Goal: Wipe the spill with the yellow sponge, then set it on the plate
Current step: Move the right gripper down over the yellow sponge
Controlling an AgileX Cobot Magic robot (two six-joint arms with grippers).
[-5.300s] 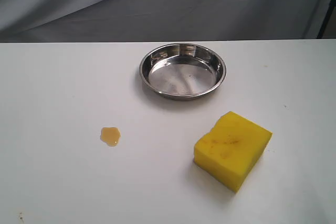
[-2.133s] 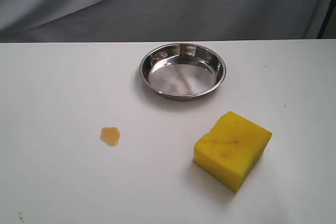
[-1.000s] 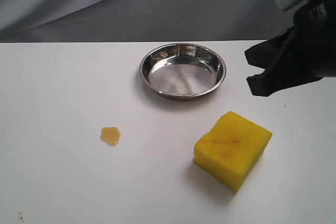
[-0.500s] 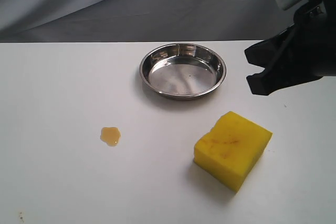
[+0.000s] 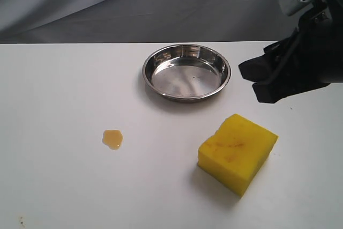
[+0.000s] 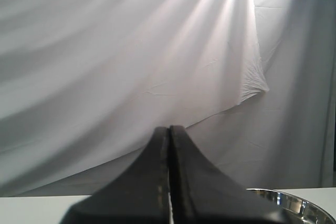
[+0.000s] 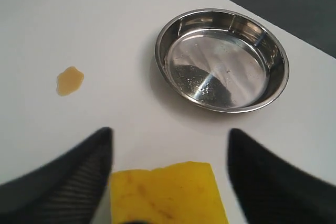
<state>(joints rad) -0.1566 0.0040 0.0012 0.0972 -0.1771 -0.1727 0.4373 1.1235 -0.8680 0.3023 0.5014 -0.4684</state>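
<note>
1. right gripper (image 5: 251,81): the jaws stood wide apart and held nothing. it hung above the table (image 5: 53,89) at 3 o'clock of the plate (image 5: 186,46). in the right wrist view its fingers (image 7: 79,182) flanked one end of the yellow sponge (image 5: 237,153) without touching it.
2. change: about two seconds earlier the exterior view showed no arm. a second earlier the right arm had come in from the 2 o'clock corner. over the last half-second its fingertips moved toward 9 o'clock and a little lower, still well short of the sponge.
3. left gripper (image 6: 169,129): the fingers were pressed together on nothing and pointed at the grey backdrop (image 6: 131,51). it did not appear in the exterior view.
4. yellow sponge: it lay flat on the table at 7 o'clock of the right gripper and 5 o'clock of the plate, skewed to the table edge. it had not moved across the earlier frames.
5. spill (image 5: 112,139): the amber puddle lay at 9 o'clock of the sponge, well apart from it, with its lobed outline intact and unwiped.
6. plate: it sat empty, in the same place as before.
7. reading: this was judged to be the approach to the pick, with no part of the task yet done. the next move would likely call for a descent and a grip across the sponge's skewed sides.
</note>
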